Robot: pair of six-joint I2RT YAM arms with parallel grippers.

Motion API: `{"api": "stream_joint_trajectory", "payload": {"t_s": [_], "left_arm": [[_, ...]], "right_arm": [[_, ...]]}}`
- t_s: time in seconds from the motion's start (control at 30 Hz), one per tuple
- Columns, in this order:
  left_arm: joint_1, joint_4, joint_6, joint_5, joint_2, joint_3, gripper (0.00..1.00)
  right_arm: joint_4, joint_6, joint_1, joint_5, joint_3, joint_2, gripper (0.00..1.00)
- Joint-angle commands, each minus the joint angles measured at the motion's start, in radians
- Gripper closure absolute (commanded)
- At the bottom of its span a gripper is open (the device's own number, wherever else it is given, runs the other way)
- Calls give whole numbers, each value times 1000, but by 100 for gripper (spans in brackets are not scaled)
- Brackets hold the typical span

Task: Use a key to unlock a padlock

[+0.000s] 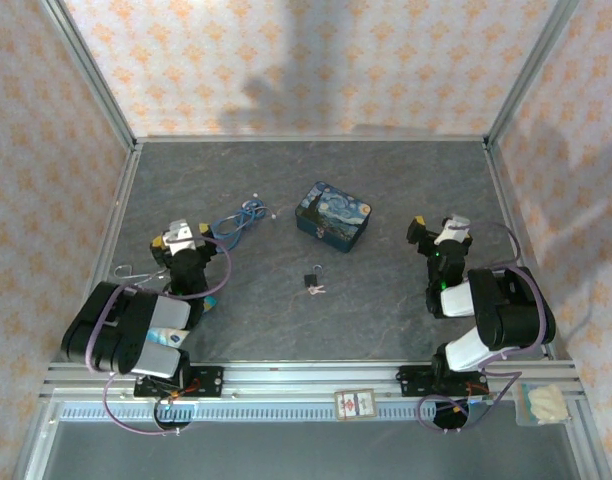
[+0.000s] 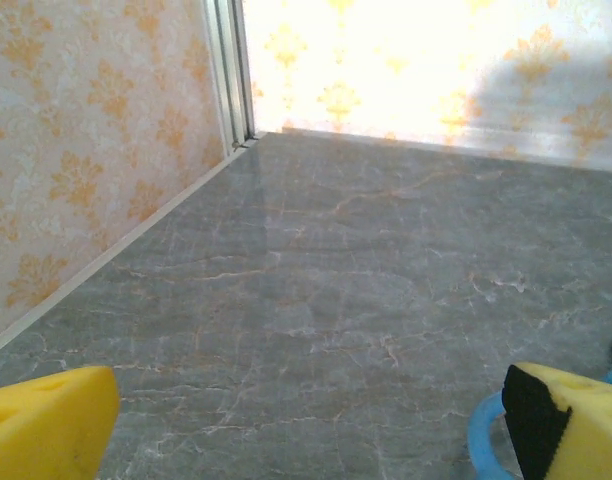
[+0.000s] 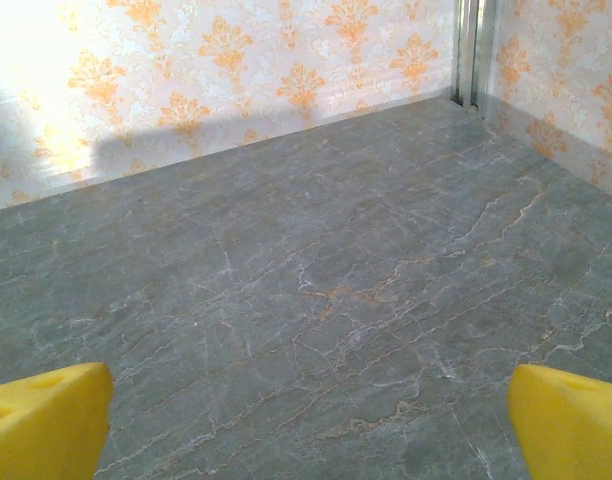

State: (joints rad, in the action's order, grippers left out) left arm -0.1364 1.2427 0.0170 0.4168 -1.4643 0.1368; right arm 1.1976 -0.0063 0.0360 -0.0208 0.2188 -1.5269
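The padlock lies mid-table with the key just beside it, on the near side of the tin. The left gripper and right gripper both gape wide, holding nothing, well apart from the padlock

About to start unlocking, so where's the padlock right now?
In the top view, the padlock lies near the middle of the table, just nearer than the painted tin, with the key right beside it.
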Motion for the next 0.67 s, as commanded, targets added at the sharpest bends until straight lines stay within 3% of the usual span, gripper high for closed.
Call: {"api": "stream_joint_trajectory", "payload": {"t_s": [0.0, 0.1, 0.3, 0.63], "left_arm": [[50, 545, -34, -90, -153, -91, 0], [52, 423, -9, -122, -72, -103, 1], [56, 243, -24, -162, -71, -2, 1], [64, 183, -8, -121, -85, 44, 1]], "right_arm": [[41, -23, -6, 5, 8, 9, 0], [41, -24, -5, 5, 8, 8, 0], [41, -24, -4, 5, 8, 11, 0], [40, -25, -4, 5, 9, 10, 0]]}}
